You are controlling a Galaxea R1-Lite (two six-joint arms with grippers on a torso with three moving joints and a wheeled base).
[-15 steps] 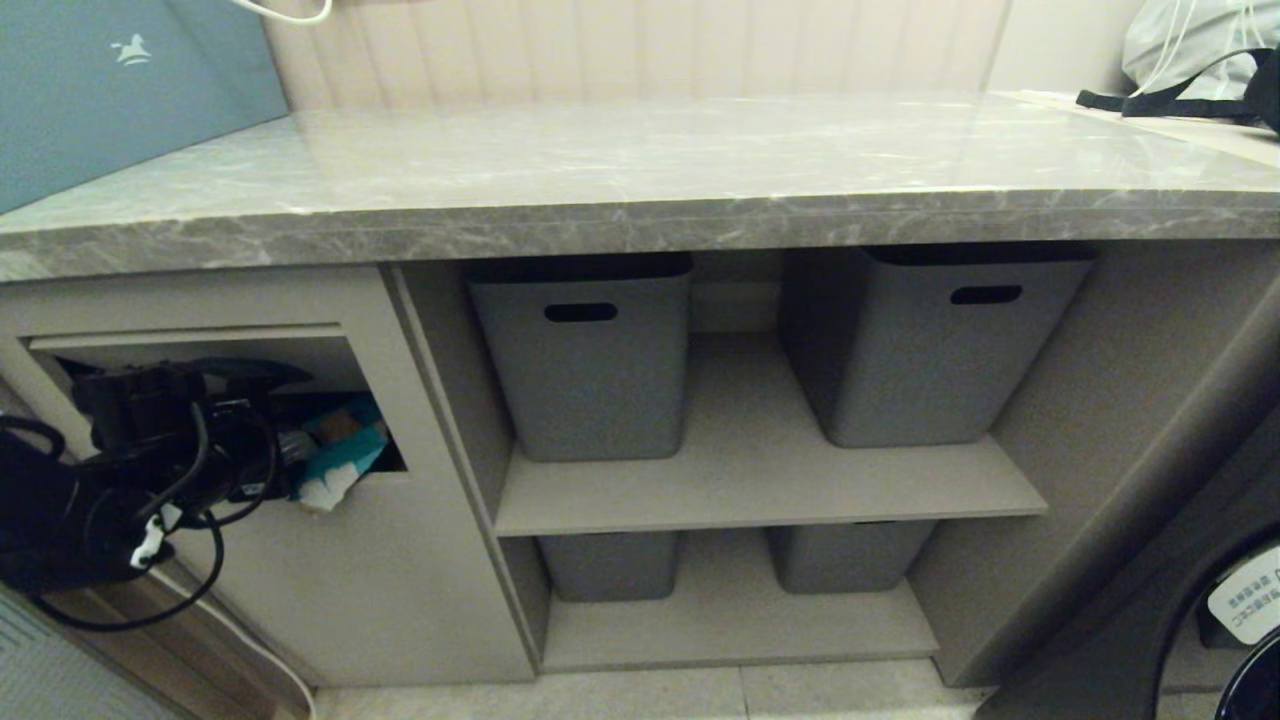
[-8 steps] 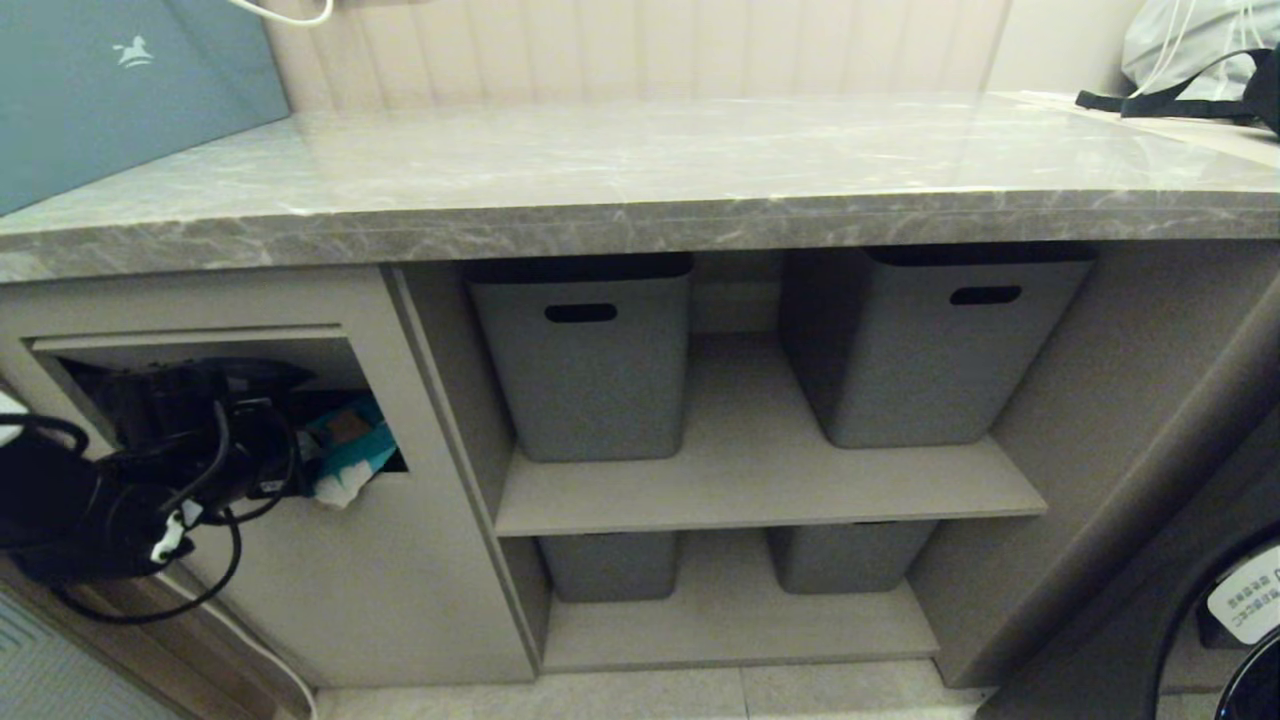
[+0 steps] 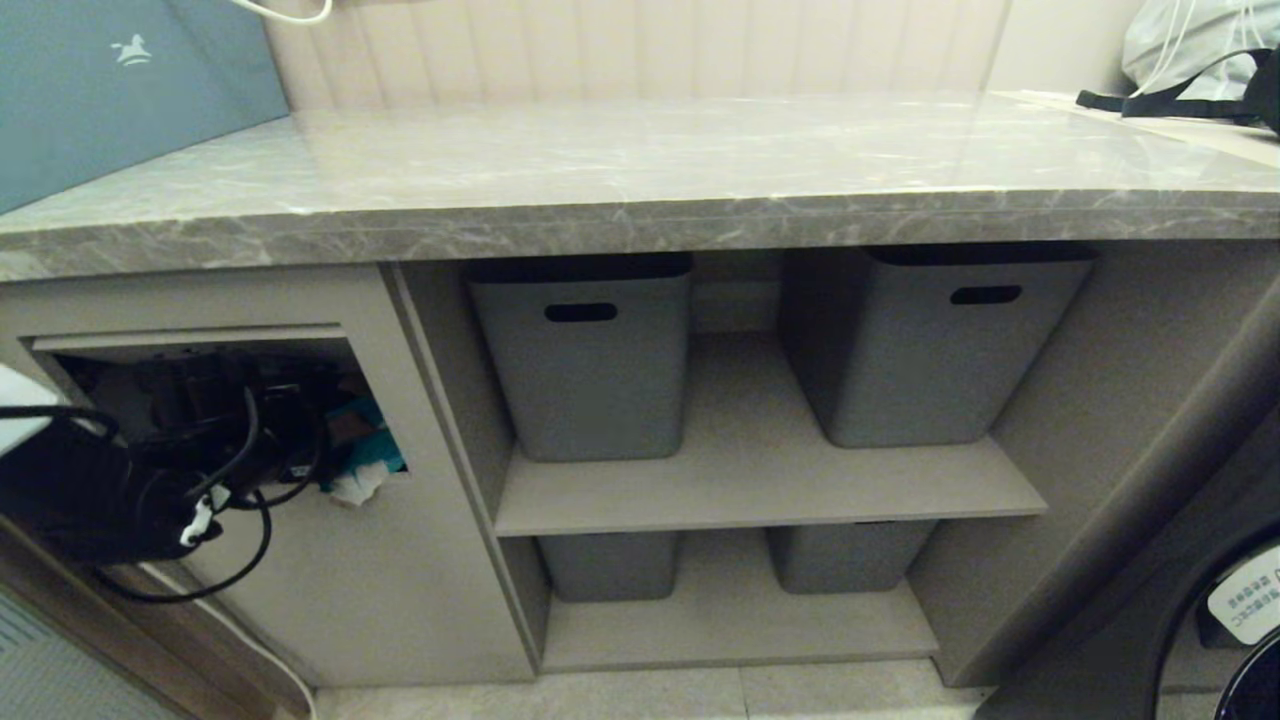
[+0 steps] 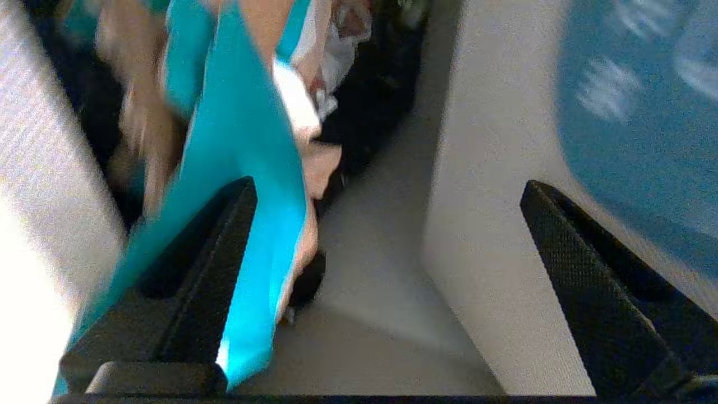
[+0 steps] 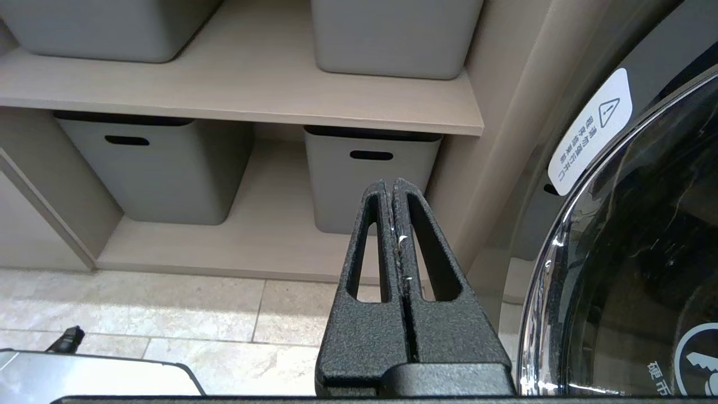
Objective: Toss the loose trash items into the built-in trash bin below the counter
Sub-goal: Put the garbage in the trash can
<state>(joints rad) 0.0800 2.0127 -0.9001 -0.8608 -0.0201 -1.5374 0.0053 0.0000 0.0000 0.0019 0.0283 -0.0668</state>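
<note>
The built-in trash bin [image 3: 330, 590] is the beige cabinet front under the left end of the counter [image 3: 640, 225]. Its flap is pushed inward, leaving a dark opening. My left gripper [image 3: 295, 430] reaches into that opening with its jaws wide open. Turquoise trash [image 3: 375, 445] with a white crumpled edge pokes out at the opening's lower right corner. In the left wrist view the gripper [image 4: 388, 188] is open, and the turquoise trash [image 4: 247, 140] leans against one finger without being pinched. My right gripper [image 5: 392, 185] is shut and empty, parked low near the floor.
Grey tubs [image 3: 585, 350] with slot handles stand on two shelves right of the bin. A blue-grey bag [image 3: 110, 90] with a white horse logo stands on the counter's left end. A washing machine door [image 3: 1240, 620] is at the lower right, and black straps [image 3: 1180, 100] lie at the far right.
My left arm has pushed further into the bin opening. The turquoise trash has slid deeper with it, so less of it shows. The right arm has not moved.
</note>
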